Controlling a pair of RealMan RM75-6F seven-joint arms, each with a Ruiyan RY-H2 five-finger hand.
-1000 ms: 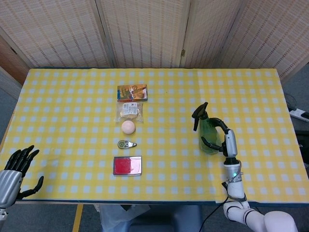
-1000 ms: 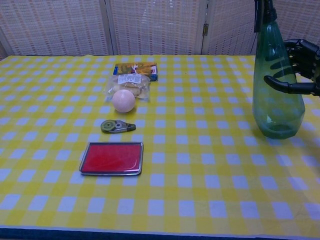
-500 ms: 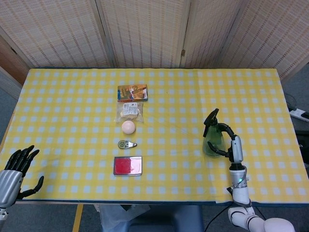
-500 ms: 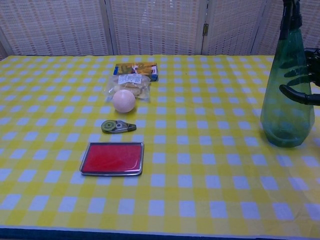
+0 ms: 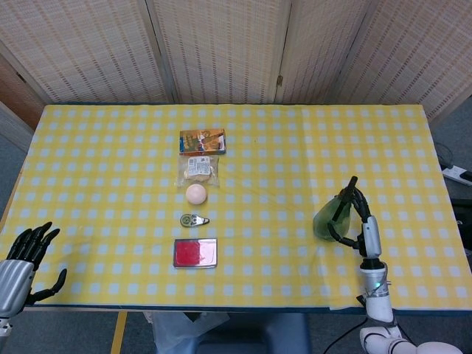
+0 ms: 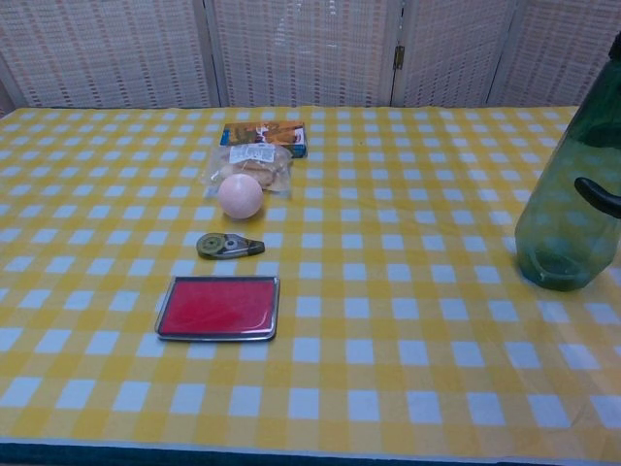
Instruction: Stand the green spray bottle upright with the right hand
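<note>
Right hand has its dark fingers wrapped round the green spray bottle, gripping it from the side nearest the robot; in chest view only one finger shows, curled across the bottle's right flank at the frame edge, rest of hand cut off. Bottle is tilted, top leaning right, w/ its base on the yellow-checked counter, inside the fingers' curl, near the front right of the cloth; nozzle end is cropped in chest view and foreshortened in head view. Well away from the right fingers, toward the counter's middle, a row of items runs front to back: red flat tin nearest the robot, then a correction-tape dispenser, a pale ball, a clear packet of snacks, and a colourful small box farthest back. Left hand sits off the counter's front left corner, fingers spread apart, holding nothing, well apart from every item. Woven screen panels stand behind the counter.
</note>
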